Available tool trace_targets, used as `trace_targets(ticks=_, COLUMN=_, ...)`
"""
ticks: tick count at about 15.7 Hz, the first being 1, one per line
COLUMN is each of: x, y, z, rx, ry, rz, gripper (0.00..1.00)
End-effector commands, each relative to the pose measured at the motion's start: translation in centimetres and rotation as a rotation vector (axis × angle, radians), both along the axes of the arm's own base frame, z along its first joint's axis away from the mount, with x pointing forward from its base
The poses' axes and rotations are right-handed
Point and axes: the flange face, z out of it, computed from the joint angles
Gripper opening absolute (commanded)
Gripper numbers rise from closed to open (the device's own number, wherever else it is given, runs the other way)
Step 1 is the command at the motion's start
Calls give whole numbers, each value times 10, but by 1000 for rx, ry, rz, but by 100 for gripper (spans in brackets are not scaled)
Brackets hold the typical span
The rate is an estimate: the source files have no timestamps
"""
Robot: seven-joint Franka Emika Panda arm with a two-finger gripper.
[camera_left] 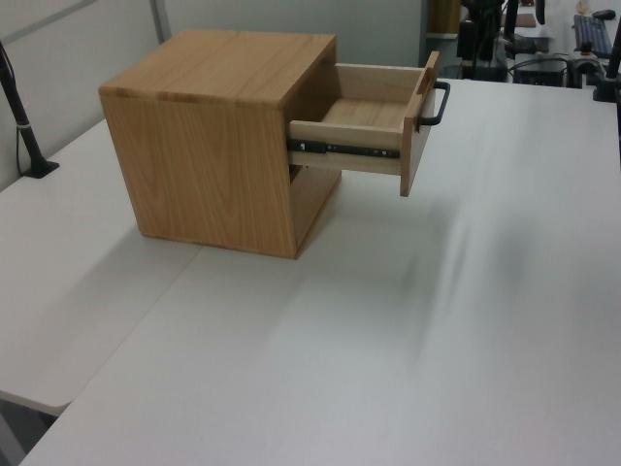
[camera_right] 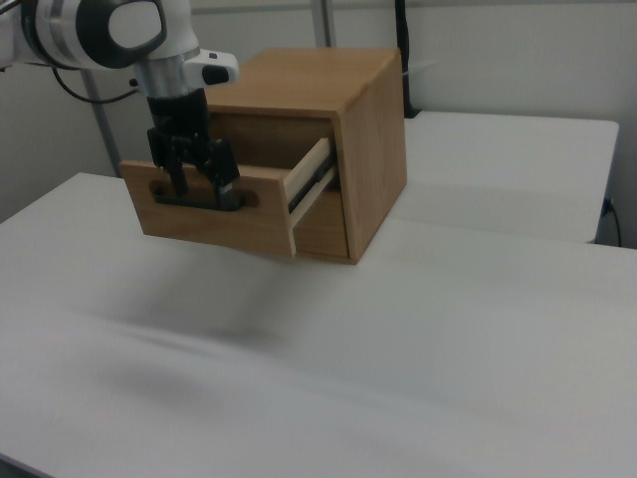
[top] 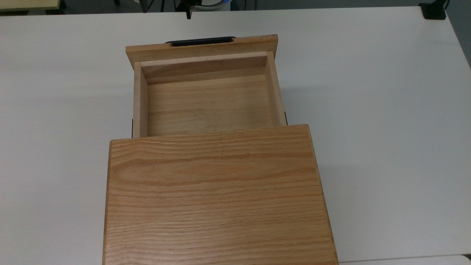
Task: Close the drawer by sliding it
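The drawer [top: 208,106] is a shallow light oak tray, empty, pulled far out of the oak cabinet [top: 217,198] toward the top view's upper edge. Its long black bar handle [top: 200,41] runs along the wide front panel [camera_right: 214,214]. In the left view the drawer [camera_left: 374,121] sticks out to the right on black slide rails. My gripper [camera_right: 204,191] hangs in front of the front panel, pointing down, higher than the handle [camera_right: 204,202]. Its black fingers [camera_right: 225,171] stand apart, open, with nothing between them. They do not touch the handle.
The cabinet stands on a wide white table [top: 386,110] with free surface on both sides and in front of the drawer. A black post with a foot [camera_left: 29,146] stands at the left view's left edge. Equipment and cables [camera_left: 543,39] stand beyond the table's far end.
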Motion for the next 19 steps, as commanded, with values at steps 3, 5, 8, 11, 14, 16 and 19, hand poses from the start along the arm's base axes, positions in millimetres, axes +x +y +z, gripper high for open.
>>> trace_targets(ticks=3, x=-5, y=-12, z=7, rx=-13, ry=11, rz=18, gripper=100)
trace_targets(ticks=5, x=-5, y=-12, z=7, rx=-13, ry=12, rz=19, gripper=100)
trace_targets(ticks=8, x=-5, y=-12, z=7, rx=-13, ry=10, rz=19, gripper=100)
trace_targets(ticks=11, x=-5, y=-18, z=7, rx=-13, ry=9, rz=15, gripper=100)
trace_targets(ticks=14, x=-7, y=-20, z=9, rx=-3, ry=10, rz=80, gripper=73)
trace_targets(ticks=16, x=-11, y=-19, z=14, rx=5, ry=4, rz=103, gripper=41)
trace_targets(ticks=19, x=-12, y=-4, z=6, rx=12, ry=24, rz=143, gripper=10)
